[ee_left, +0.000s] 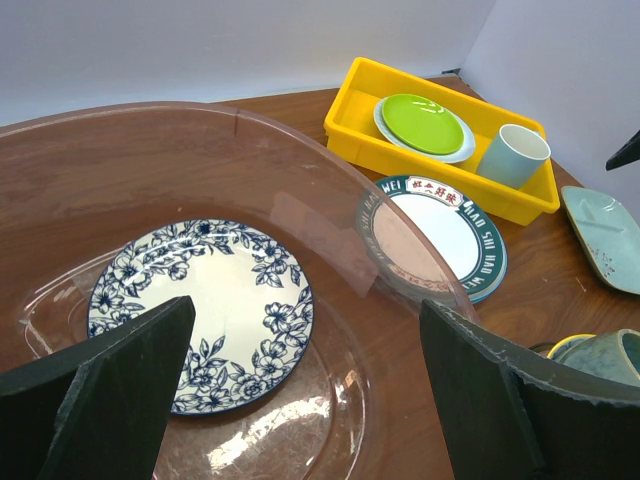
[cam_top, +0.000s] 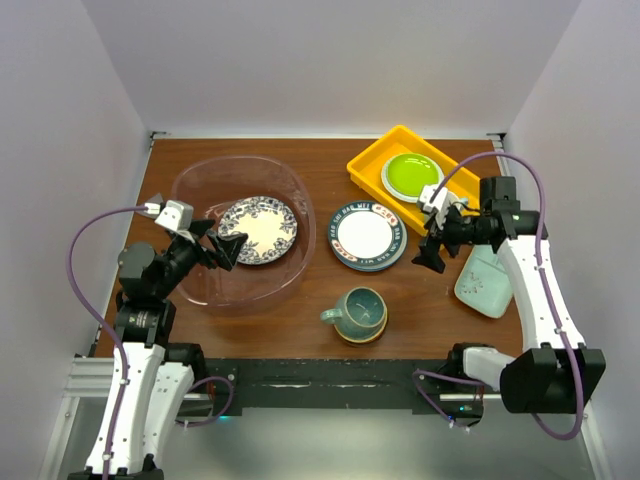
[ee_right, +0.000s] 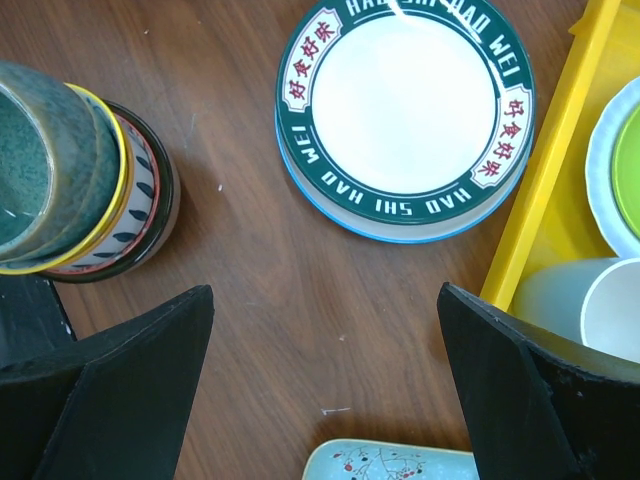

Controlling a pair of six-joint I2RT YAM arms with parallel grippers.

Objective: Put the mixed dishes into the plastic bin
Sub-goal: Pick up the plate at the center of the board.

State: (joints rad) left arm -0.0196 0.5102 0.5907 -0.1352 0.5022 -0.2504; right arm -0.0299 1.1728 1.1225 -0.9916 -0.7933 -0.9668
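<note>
The transparent pinkish plastic bin (cam_top: pixel 186 184) sits at the left, with a blue floral plate (cam_top: pixel 257 230) lying flat inside it. My left gripper (cam_top: pixel 224 248) hangs open and empty over the bin's near side, next to that plate (ee_left: pixel 200 310). A dark lettered-rim plate (cam_top: pixel 367 237) lies on the table right of the bin. A teal mug (cam_top: pixel 357 312) sits in stacked small bowls in front of it. A pale mint dish (cam_top: pixel 485 282) lies at the right. My right gripper (cam_top: pixel 432 256) is open and empty above bare table between the lettered plate (ee_right: pixel 405 110), the mug (ee_right: pixel 40 170) and the mint dish (ee_right: pixel 390 462).
A yellow tray (cam_top: pixel 368 163) at the back right holds a lime-green plate (cam_top: pixel 411 173) and a plain white cup (ee_left: pixel 512 155). The tray's wall (ee_right: pixel 540 190) is close to my right finger. White walls enclose the table on three sides.
</note>
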